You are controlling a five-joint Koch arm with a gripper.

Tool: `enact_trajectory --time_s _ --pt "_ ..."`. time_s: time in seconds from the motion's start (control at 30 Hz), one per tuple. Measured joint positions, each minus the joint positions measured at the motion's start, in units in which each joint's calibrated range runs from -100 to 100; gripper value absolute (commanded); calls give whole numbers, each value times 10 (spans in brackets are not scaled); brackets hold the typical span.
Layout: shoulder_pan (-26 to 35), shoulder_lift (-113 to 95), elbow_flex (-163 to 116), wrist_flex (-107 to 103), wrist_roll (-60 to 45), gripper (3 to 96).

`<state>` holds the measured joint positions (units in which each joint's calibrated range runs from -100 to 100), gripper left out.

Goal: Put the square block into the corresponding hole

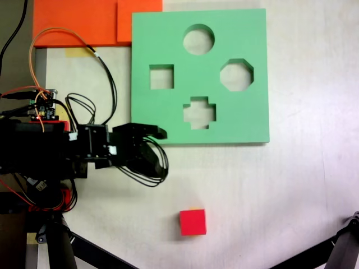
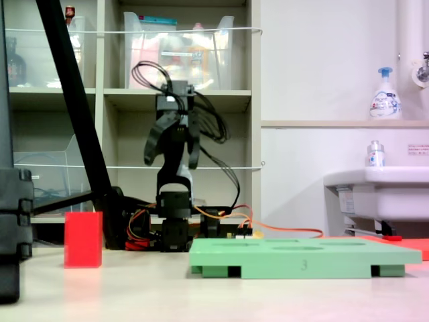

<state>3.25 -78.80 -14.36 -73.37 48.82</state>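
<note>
Red square block (image 1: pixel 193 222) sits alone on the desk (image 1: pixel 297 190) near its bottom edge in the first exterior view, well apart from the board and from the arm. Nothing touches it, so the pick is not yet done.

Green foam board (image 1: pixel 252 120) lies flat at the desk's top edge, raised on small feet in the second exterior view (image 2: pixel 305 258). Four cutouts, all empty: round one (image 1: pixel 198 39) at top, the corresponding hole (image 1: pixel 161 77) (square) toward the first exterior view's left, octagonal cutout (image 1: pixel 236 74) toward its right, cross-shaped cutout (image 1: pixel 199 112) below.

Gripper (image 1: pixel 147 147) is held up off the desk, beside the board's lower left corner in the first exterior view; in the second exterior view it hangs high (image 2: pixel 173 144), pointing down. Fingers there look apart, with nothing between them. This looks like a raised ready pose that keeps the board and block clear of the arm.

Orange sheet (image 1: pixel 84 19) lies at the desk's top left corner, partly under the board. Loose cables (image 1: pixel 106 75) run from the arm base over the desk's left side.

Next, likely: swing toward the bottom edge, drop over the block, then carry it up to the square hole.
</note>
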Motion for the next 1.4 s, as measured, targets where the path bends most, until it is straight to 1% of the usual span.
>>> enact_trajectory --time_s 0.07,0.13,0.27,0.3,0.33,0.4,0.47,0.7,0.87,1.4 --pt "0 78 44 -55 0 479" --pt "-12 141 68 -86 0 551" --pt "-42 228 77 -91 -16 746" --pt "-49 248 78 -91 -22 777" --pt "-56 264 79 -91 -27 785" --pt "-69 297 79 -83 -36 861" --pt "-79 332 80 -75 -45 914" --pt "-109 508 193 -73 -80 921" --pt "-119 603 230 -72 -95 921" --pt "-128 766 246 -71 -126 910"
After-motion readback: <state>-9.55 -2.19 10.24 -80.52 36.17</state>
